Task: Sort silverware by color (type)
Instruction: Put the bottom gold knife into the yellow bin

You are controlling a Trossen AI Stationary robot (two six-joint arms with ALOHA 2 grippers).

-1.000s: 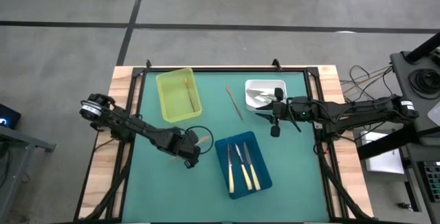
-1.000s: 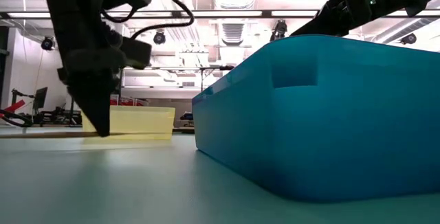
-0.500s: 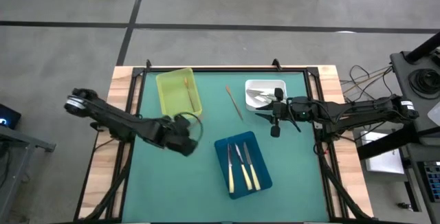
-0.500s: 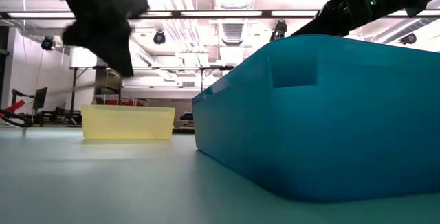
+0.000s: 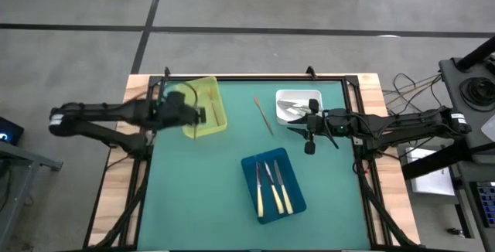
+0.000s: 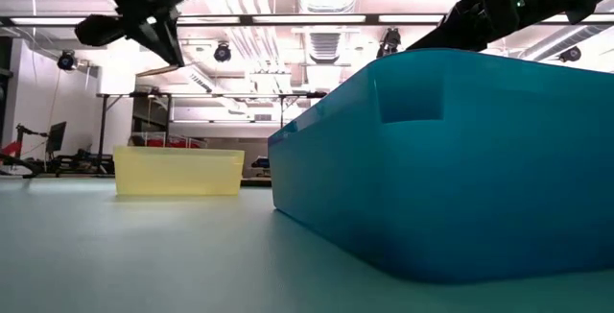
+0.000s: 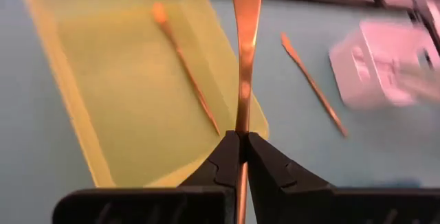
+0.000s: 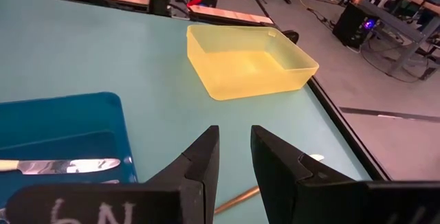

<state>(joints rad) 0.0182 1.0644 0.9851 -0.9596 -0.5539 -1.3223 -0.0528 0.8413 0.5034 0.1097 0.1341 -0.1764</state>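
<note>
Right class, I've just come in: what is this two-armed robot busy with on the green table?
It is sorting silverware into trays. The left hand is shut on a gold-copper utensil and holds it above the yellow tray, where one like it already lies. Another gold-copper piece lies loose on the mat. Three cream-handled knives lie in the blue tray, and silver pieces in the white tray. The right hand waits open beside the white tray.

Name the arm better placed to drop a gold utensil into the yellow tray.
Left. Its end effector already grips a gold utensil over the yellow tray; the right end effector is empty, beside the white tray.
</note>
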